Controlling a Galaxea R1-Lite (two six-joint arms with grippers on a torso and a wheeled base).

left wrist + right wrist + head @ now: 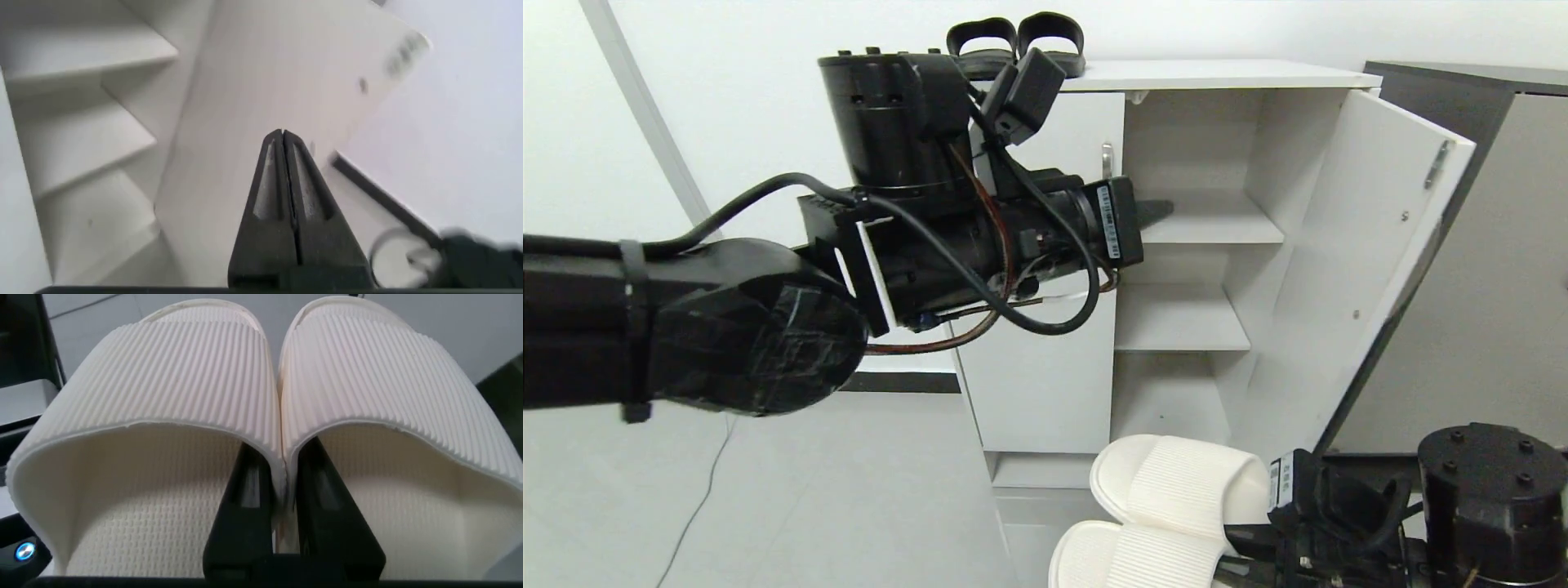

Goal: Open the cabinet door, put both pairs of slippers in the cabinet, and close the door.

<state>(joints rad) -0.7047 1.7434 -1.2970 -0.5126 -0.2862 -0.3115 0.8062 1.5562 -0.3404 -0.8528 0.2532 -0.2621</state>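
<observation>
The right gripper (282,490) has its fingers clamped on the white slippers' (1168,506) adjoining inner edges, carrying both together, while the left gripper (283,143) has its fingers closed on nothing.

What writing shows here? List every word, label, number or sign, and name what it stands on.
No text is legible.
White sticker on the left arm's wrist: print too small to read.
White sticker on the right arm's wrist: print too small to read.
Cabinet, white slippers, black slippers: no print visible.
</observation>
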